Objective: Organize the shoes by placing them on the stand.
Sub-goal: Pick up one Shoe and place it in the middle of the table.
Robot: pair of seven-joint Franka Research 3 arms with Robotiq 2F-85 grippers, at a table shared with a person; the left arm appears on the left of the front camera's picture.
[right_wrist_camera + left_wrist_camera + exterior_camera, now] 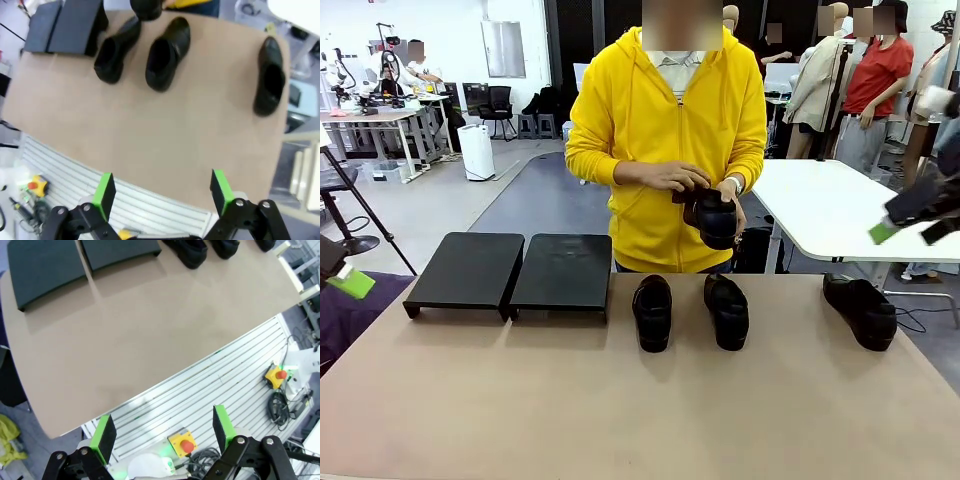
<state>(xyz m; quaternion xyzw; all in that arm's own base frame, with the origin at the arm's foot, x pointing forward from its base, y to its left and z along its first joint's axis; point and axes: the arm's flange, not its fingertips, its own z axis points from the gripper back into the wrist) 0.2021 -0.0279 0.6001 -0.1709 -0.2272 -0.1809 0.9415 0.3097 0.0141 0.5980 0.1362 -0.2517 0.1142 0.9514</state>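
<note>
Shoes [727,311]: three sit on the table [620,400] right of the stand [510,272], fourth shoe [717,218] rests in the person's hands [665,177]. Left gripper [163,429] and right gripper [162,190] both gape wide, empty, above the table.

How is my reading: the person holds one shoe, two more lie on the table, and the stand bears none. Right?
Not quite. Three shoes lie on the table, not two: a pair in the middle and one off to the right, as the front view shows. The person does hold one shoe, and the stand bears none.
</note>
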